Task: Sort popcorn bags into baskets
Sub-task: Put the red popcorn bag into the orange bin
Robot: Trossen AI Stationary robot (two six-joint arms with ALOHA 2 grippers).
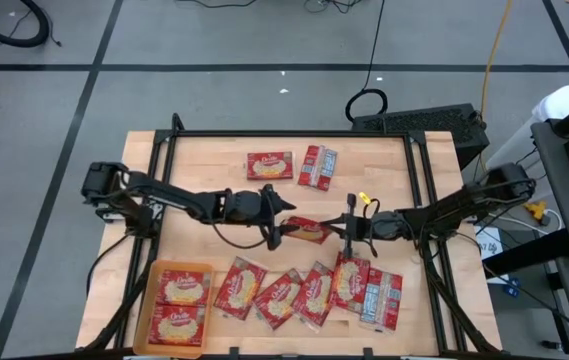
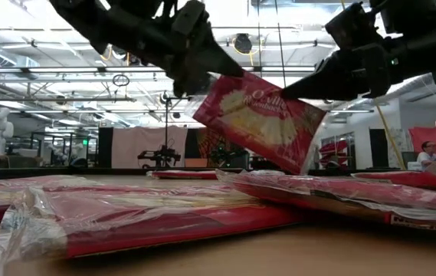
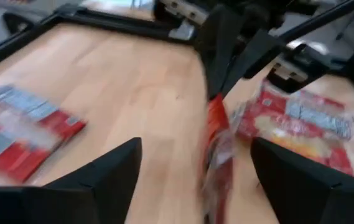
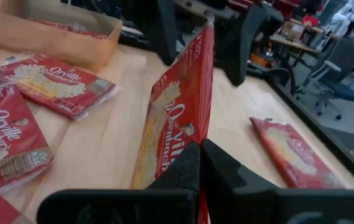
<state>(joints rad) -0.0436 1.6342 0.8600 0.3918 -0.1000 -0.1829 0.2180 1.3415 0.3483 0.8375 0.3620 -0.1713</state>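
We count two popcorn bags in the orange basket [image 1: 149, 300] at the table's front-left corner, with roughly seven loose. Mid-table, our right gripper [image 1: 348, 228] pinches one lifted bag [image 1: 309, 230], while our left gripper [image 1: 276, 222] stands spread beside it.

Two dark, slim, jointed robot arms

The matte-black left gripper [image 1: 282, 222] and matching right gripper [image 1: 347, 226] carry flat, wedge-shaped black fingers [image 3: 105, 180]; a looping black cable hangs beneath the left arm, a small yellow tag at the right wrist's twelve o'clock.
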